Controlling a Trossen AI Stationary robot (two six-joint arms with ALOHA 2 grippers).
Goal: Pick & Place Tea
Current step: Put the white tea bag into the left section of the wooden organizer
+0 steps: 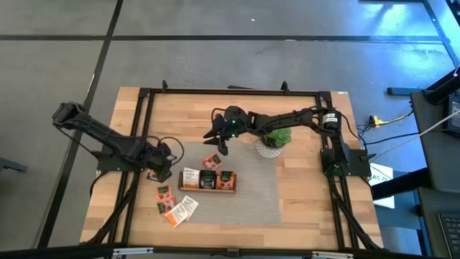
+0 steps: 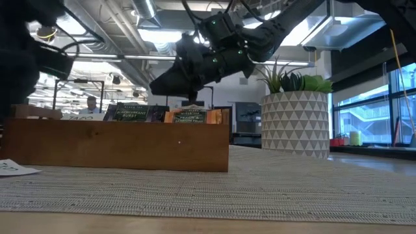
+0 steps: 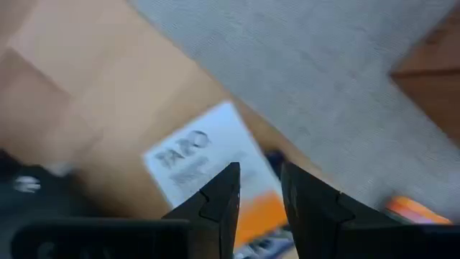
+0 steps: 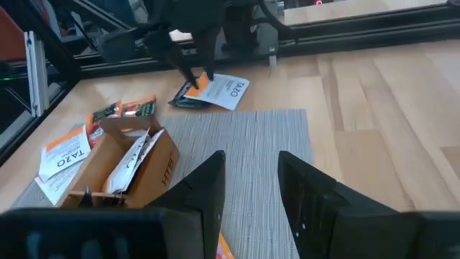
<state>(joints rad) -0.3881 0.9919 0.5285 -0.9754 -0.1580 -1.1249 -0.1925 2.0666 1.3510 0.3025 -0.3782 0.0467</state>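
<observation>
Grey floor (image 1: 57,65) crossed by dark lines surrounds the wooden tabletop (image 1: 302,194). Overhead, pipes (image 2: 146,13) and strip lights (image 2: 159,36) hang from an open ceiling. Big windows (image 2: 364,110) brighten one side; a person (image 2: 92,104) sits far back.

The grey mat (image 1: 251,198) right of the wooden tray (image 1: 208,180) lies free; the potted plant (image 1: 273,142) blocks its far edge.

Wooden table (image 1: 302,208), grey mat (image 1: 251,198), wooden tray (image 1: 208,180), potted plant (image 1: 273,142), scattered tea sachets (image 1: 176,205)
</observation>
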